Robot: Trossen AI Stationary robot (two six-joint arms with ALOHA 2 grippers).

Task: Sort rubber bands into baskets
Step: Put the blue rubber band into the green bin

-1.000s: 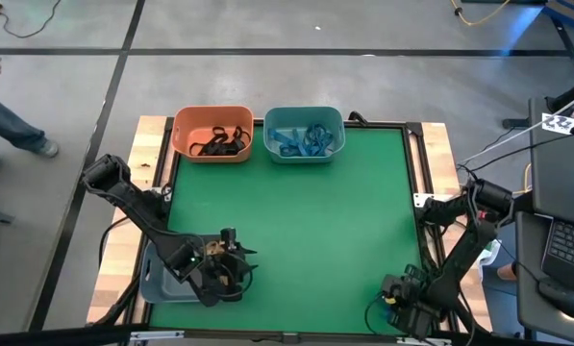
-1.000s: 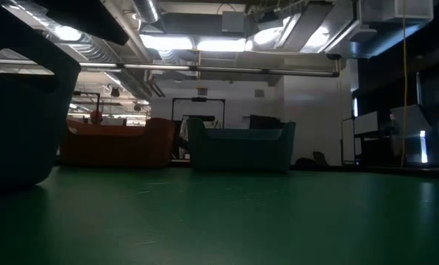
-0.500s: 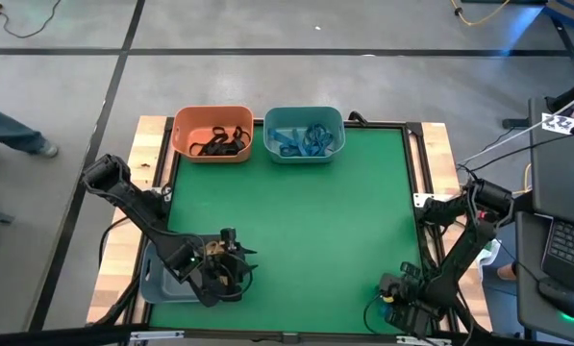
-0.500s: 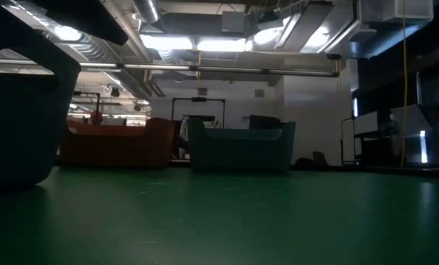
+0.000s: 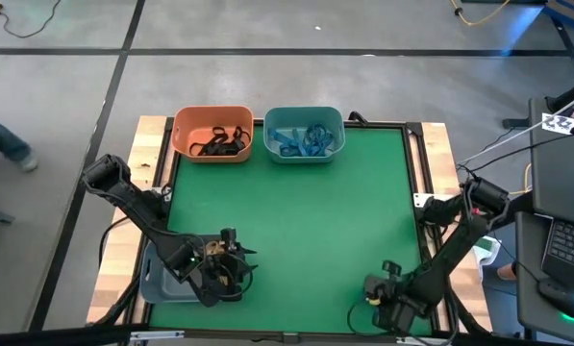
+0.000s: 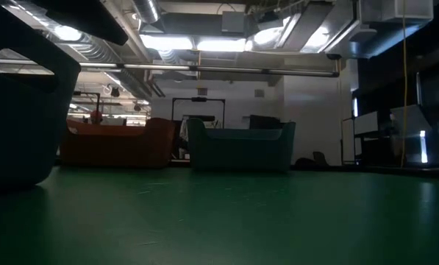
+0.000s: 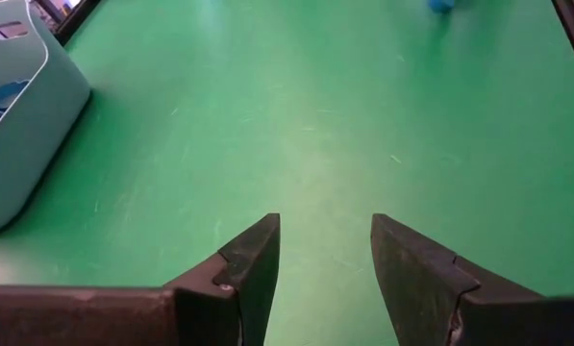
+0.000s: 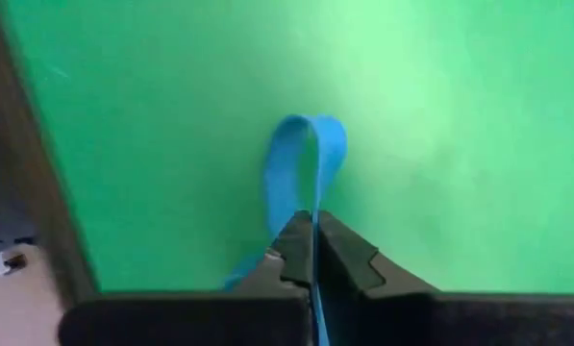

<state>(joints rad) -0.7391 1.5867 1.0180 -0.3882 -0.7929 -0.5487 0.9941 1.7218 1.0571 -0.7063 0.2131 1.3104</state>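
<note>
An orange basket (image 5: 212, 133) holding black rubber bands and a teal basket (image 5: 304, 133) holding blue ones stand side by side at the table's far edge. A grey-blue basket (image 5: 152, 279) sits at the near left corner, partly under my left arm. My left gripper (image 7: 325, 255) hovers open over the bare green mat, just right of that basket (image 5: 238, 264). Near the table's near right edge, my right gripper (image 5: 375, 288) is shut on a blue rubber band (image 8: 306, 159). My right gripper pinches the blue rubber band between its two fingertips (image 8: 339, 255), flattening it there. A narrow loop (image 8: 311, 135) sticks out past the fingertips over the green mat, and a short strip (image 8: 243, 274) trails back beside one finger. Whether the loop touches the mat I cannot tell.
The green mat (image 5: 306, 221) lies open between the baskets and my arms. A dark raised frame (image 5: 426, 192) borders it. In the low view the orange basket (image 6: 116, 143) and teal basket (image 6: 241, 147) stand far off, and a dark basket wall (image 6: 20, 110) looms at the left.
My right gripper has moved a short way toward the table's left edge, along the near edge. My left arm has kept still.
</note>
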